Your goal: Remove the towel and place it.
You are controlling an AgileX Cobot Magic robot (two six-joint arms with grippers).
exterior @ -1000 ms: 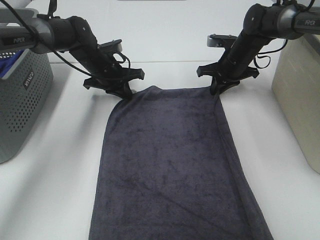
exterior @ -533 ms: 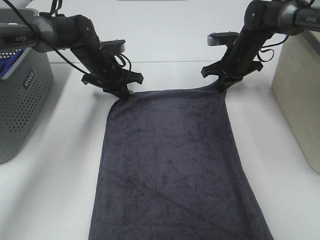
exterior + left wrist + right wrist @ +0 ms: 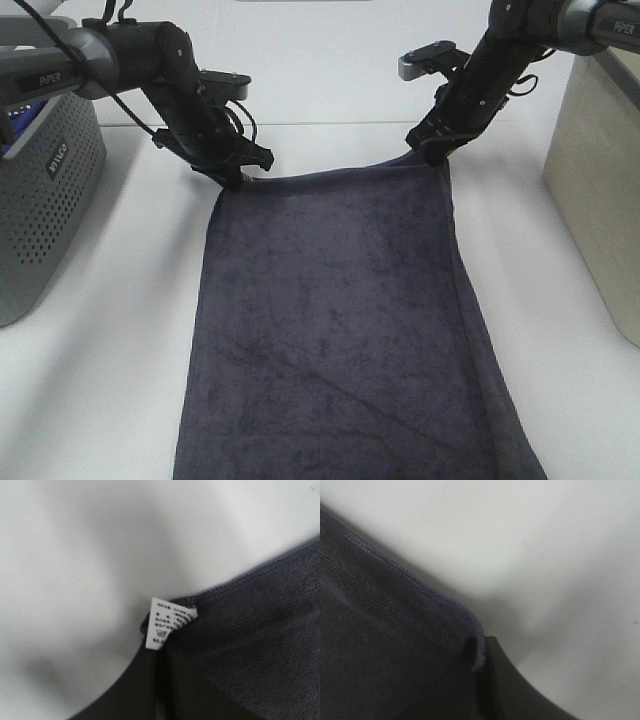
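Left gripper: pressed together on the towel's far-left corner, at about 10 o'clock of the high view. Wrist view shows the dark fingers closed over the cloth, with the white tag sticking out just beside them.

Right gripper: pinching the towel's far-right corner, at about 1 o'clock of the high view. Wrist view shows the stitched hem curling over the tip of a dark finger.

Towel: dark charcoal-grey, long rectangle. Lies spread down the middle of the white table, running from the two grippers to the 6 o'clock edge of the high view, where it is cut off. Far edge hangs between the two pinched corners, sagging slightly in the middle. Diagonal crease in the near half; right long edge folded into a narrow ridge.

Grey basket: perforated, at 9 o'clock, well apart from the towel. Blue cloth shows at its top.

Beige bin: at 3 o'clock, well apart from the towel.
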